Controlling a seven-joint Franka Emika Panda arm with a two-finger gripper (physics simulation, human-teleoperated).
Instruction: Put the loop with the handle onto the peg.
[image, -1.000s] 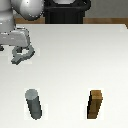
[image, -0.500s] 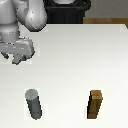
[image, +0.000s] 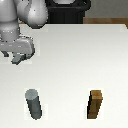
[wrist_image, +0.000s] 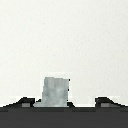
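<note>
Hanging low over the white table (image: 75, 55) at the exterior view's left, the hand (image: 18, 58) shows as a pale grey block with short dark-tipped fingers pointing down, close to the surface. Whether they are spread or closed, and whether anything sits between them, cannot be told from this view. The peg (image: 33, 103) stands upright nearer the camera, well apart from the hand: a dark grey cylinder with a lighter round top. To the exterior view's right of it, well apart, stands a brown wooden block (image: 96, 104), rectangular and about as tall. A black bin-like shape (image: 67, 11) sits behind the table's far edge.

In the wrist view, a pale grey, flat-faced piece (wrist_image: 54, 92) rises between the dark finger tips (wrist_image: 104, 101), against plain white table. It is not gripped and is probably the loop with the handle, though its ring shape is not visible.
</note>
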